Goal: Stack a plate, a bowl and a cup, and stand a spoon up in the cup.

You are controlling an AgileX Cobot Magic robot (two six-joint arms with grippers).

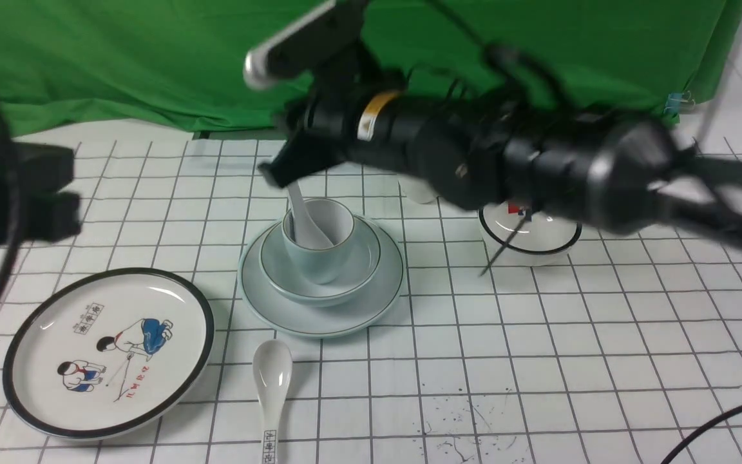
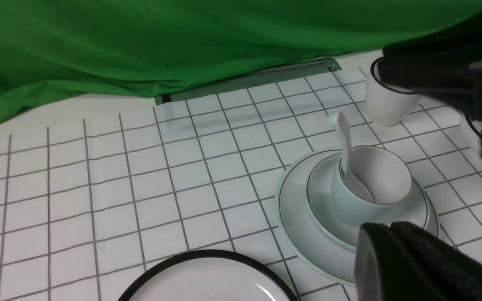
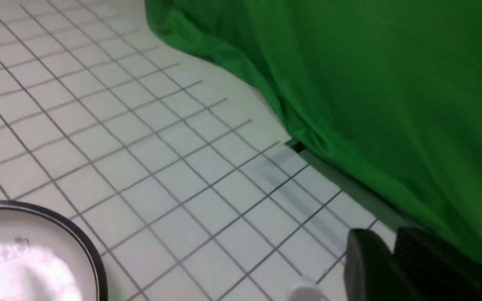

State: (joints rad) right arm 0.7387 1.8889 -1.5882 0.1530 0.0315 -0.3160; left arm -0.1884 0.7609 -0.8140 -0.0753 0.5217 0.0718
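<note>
1. Jaws of neither gripper are resolved. The right gripper is blurred in the front view, just above the handle of the spoon. Only dark finger edges are shown in each wrist view, so open or closed cannot be told. The handle end is seen bare in the left wrist view, so the spoon is not gripped. The left gripper is seen at the left edge, well apart from the stack.
2. Green cloth is hung across the far side.
3. The table is covered in a white grid pattern.
4. A picture plate, black-rimmed and printed with cartoon children, is laid flat at the near left, beside the stack.
5. The plate, pale blue-green, is placed flat at the table's centre as the base of the stack.
6. The bowl is seated upright on the plate.
7. A flag bowl, black-rimmed, is partly hidden under the right arm, apart from the stack.
8. The cup is set upright inside the bowl.
9. A black-rimmed cup is seen beyond the stack.
10. The spoon is stood in the cup, blade down, with its handle leaned on the rim toward the far left.
11. A lettered spoon is laid flat just in front of the plate.
</note>
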